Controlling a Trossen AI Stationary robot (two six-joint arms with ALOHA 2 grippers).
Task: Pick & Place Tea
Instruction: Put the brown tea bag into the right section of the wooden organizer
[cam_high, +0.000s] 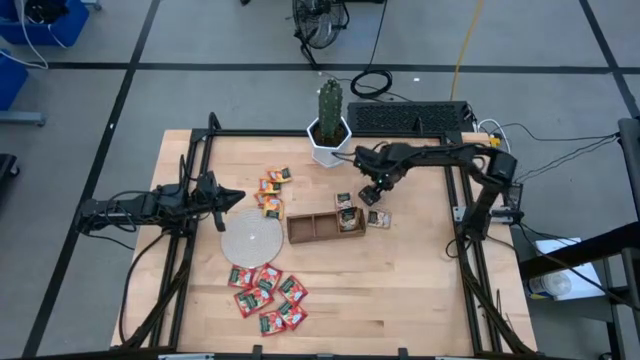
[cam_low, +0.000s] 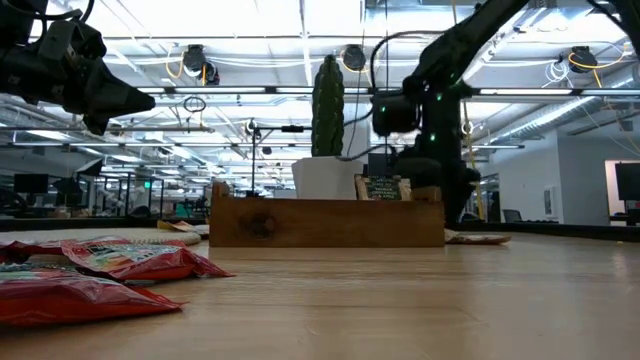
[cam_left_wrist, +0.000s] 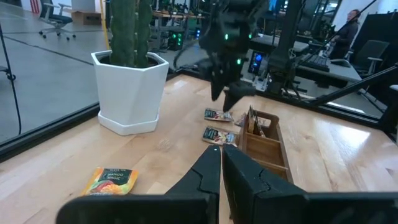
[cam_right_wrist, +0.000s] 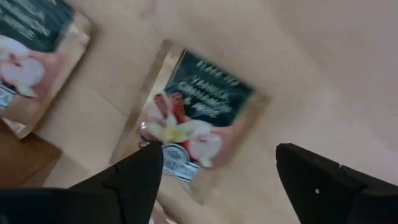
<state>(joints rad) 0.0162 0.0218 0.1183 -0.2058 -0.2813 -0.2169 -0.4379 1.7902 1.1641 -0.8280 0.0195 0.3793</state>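
Wooden counter (cam_high: 400, 290) is seen with the right gripper (cam_right_wrist: 214, 165) spread wide directly above a whitish tea sachet (cam_right_wrist: 193, 121) beside the brown tray (cam_high: 310, 228), where few sachets are placed, while most remain scattered and the left gripper (cam_left_wrist: 219, 163) is held pressed together far away.

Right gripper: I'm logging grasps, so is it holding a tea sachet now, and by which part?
Nothing is held. The right gripper stands open above a whitish dark-printed tea sachet lying flat on the wooden table.

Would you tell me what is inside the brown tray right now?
The tray's right-hand compartment holds whitish dark-print sachets, one standing upright. The other two compartments look empty from above. How many sachets are stacked there cannot be told.
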